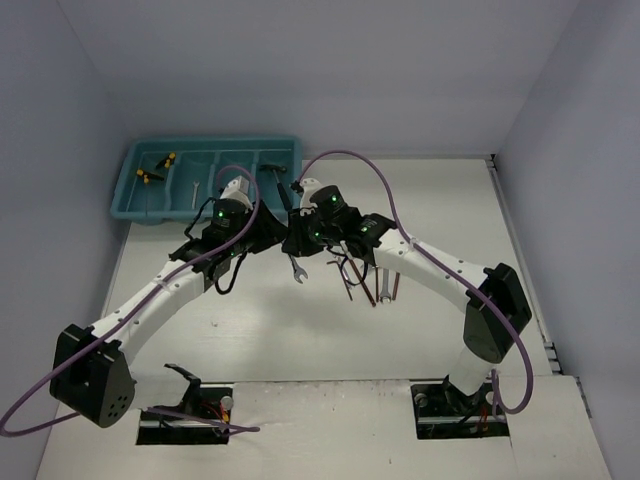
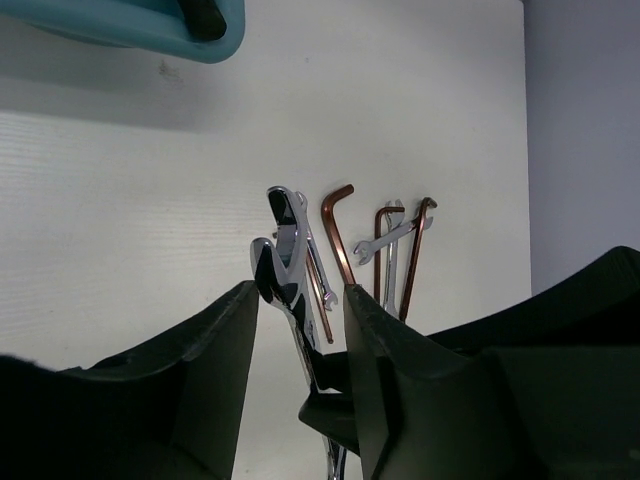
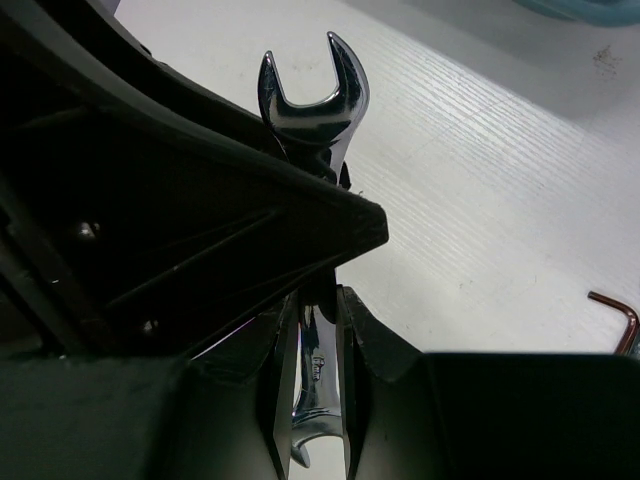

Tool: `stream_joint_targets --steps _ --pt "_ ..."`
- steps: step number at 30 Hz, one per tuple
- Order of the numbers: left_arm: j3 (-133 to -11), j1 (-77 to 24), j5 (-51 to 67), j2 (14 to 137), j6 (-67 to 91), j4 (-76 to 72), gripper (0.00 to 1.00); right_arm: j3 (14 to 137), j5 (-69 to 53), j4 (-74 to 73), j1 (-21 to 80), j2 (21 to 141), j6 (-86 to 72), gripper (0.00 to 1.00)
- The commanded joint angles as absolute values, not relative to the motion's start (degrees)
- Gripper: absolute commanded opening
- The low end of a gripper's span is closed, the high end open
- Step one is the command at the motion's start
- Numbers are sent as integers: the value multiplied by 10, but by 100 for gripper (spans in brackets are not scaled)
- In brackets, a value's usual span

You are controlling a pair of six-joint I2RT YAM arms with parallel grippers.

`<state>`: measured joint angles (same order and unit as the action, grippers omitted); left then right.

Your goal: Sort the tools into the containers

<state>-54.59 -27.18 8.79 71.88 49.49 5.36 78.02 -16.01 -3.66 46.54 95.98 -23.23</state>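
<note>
Top camera looks down from behind; wrist cameras — close — face past left gripper (image 2: pixel 300 290) and right gripper (image 3: pixel 315 305), sharing one wrench (image 3: pixel 315 125).

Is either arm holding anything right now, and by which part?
The right tool pinches a silver wrench by its shank, below the open-end head. The left tool is open around the same wrench, not clamping it.

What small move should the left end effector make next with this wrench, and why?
Probably close the left end effector: its fingers stand open on either side of the silver wrench, which the right end effector holds clamped. Taking it over would likely let the left arm, nearer the teal tray, carry it there.
</note>
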Motion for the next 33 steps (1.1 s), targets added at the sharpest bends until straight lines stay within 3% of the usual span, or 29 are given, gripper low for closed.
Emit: stream_joint_targets --steps 1,5,7,12,14,18,22,33 --pt "-563 -279 86 717 507 10 30 811 -173 24 468 914 -244 0" --pt "-569 -279 78 715 501 11 6 811 -169 26 468 916 -243 0" --pt "-578 -279 76 715 495 23 0 809 -164 26 467 916 -242 0" --pt "-619 -273 63 721 456 74 0 804 -151 25 465 917 -236 21" --pt "-649 -252 65 732 417 102 0 799 -142 22 460 915 -233 39" --pt "-721 -182 84 770 338 180 0 767 -130 8 441 884 -227 50" --pt "-848 -79 107 832 251 236 0 716 -96 -26 406 819 -205 52" --pt "-1166 40 95 1114 87 313 0 616 -47 -111 356 728 -182 52"
